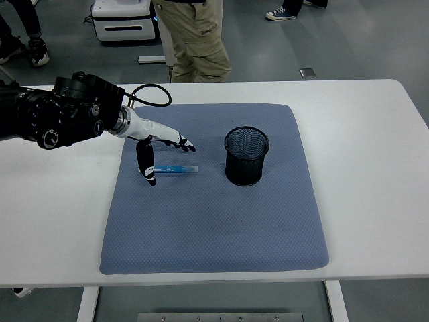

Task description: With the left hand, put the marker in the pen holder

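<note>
A blue marker (177,170) lies flat on the blue-grey mat (214,221), left of a black mesh pen holder (246,156) that stands upright. My left hand (161,153) hovers over the marker's left end, fingers spread and holding nothing; its thumb points down across that end. The black left arm (57,117) comes in from the left edge. The right arm does not show.
A person in khaki trousers (196,37) stands just beyond the table's far edge. A white machine (124,19) and other people's feet are on the floor behind. The white table (375,168) extends right of the mat.
</note>
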